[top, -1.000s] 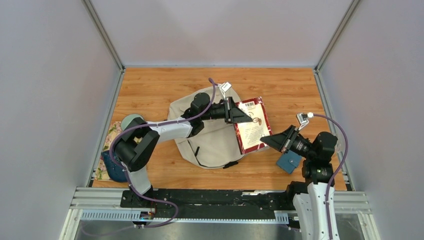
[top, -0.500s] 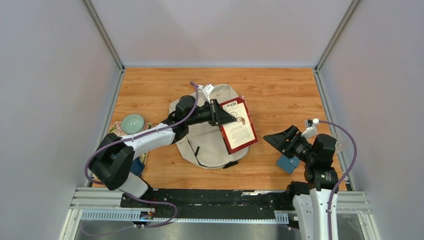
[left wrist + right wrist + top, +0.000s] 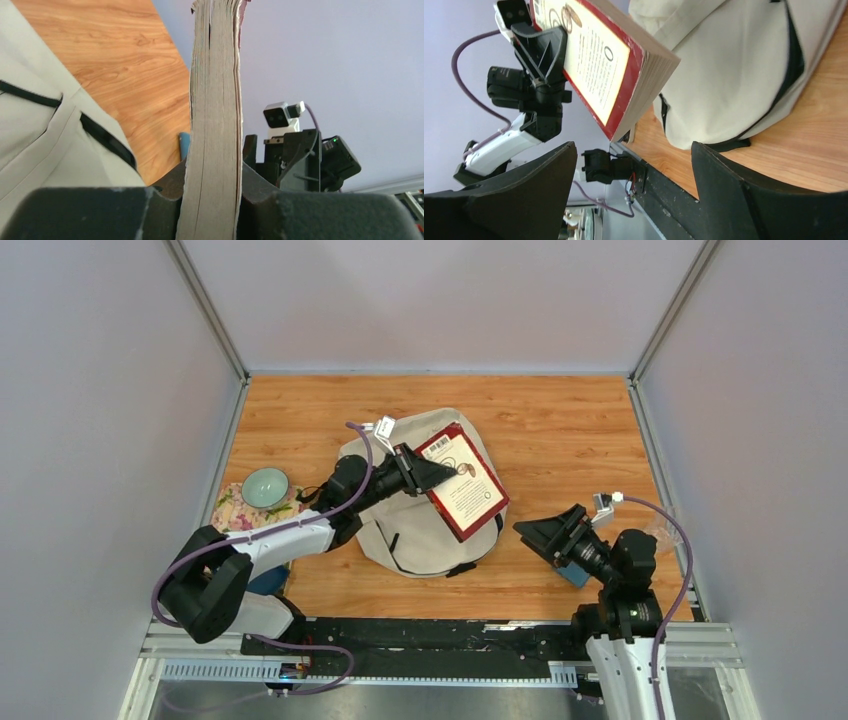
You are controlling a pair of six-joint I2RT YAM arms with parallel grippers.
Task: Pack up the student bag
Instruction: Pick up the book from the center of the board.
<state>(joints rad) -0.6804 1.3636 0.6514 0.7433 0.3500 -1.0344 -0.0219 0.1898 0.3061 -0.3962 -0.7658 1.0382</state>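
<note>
1. The wood-grain table (image 3: 570,430) shows wide bare planks right of the bag and beyond it.
2. The student bag (image 3: 420,535), soft cream fabric with black straps, lies slumped mid-table.
3. The thick red-bordered book (image 3: 462,485) is tilted over the bag and has swung left since a second ago.
4. The left gripper (image 3: 420,472) pinches the book's page edge.
5. The right gripper (image 3: 545,532), on the book's corner a second ago, now gapes wide, apart from it.

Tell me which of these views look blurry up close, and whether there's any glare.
Top external: evenly lit, sharp, no glare on the table. Left wrist: the left fingers blur up close, the book is crisp. Right wrist: the right fingers look dark and soft, the student bag sharp.
</note>
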